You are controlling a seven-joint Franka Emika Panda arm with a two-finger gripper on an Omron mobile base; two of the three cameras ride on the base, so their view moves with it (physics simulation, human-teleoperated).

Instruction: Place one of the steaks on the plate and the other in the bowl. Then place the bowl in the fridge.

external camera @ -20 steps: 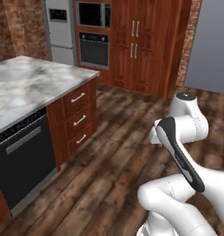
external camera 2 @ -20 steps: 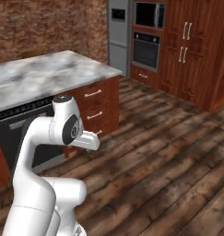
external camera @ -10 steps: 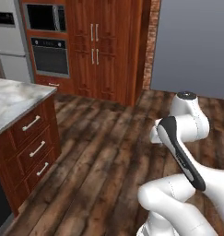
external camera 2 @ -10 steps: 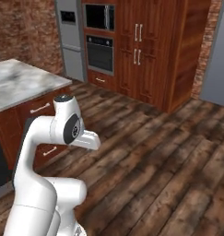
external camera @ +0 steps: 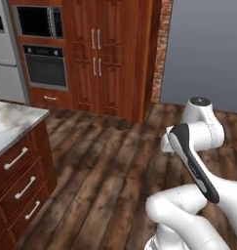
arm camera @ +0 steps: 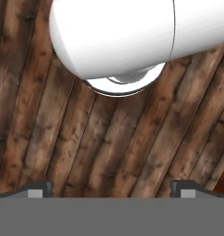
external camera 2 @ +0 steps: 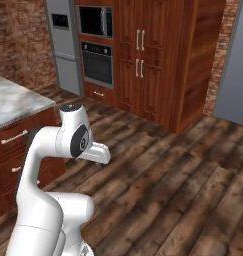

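The fridge (external camera 2: 63, 47) is a tall grey unit at the back left, with a dark dispenser panel in its door; in the left base view the fridge (external camera: 4, 63) is cut by the picture's left edge. Its door is closed. My gripper (arm camera: 113, 190) hangs over the wooden floor, pointing down. The two dark fingertips (arm camera: 39, 188) stand far apart at the bottom corners, open, with nothing between them. The arm is folded in close over the base. The steaks, the plate and the bowl are out of view.
A marble-topped island (external camera: 10, 122) (external camera 2: 15, 100) with wooden drawers stands at the left. Beside the fridge are a built-in oven (external camera: 46, 66) (external camera 2: 97, 62) and tall wooden cabinets (external camera: 105, 53). Dark plank floor (external camera 2: 183, 180) stretches ahead, with a grey wall (external camera: 207, 49) at the right.
The whole scene has shifted: the base has moved, so the island slid off to the left and the cabinets and oven came nearer. The arm's pose and the open gripper are unchanged.
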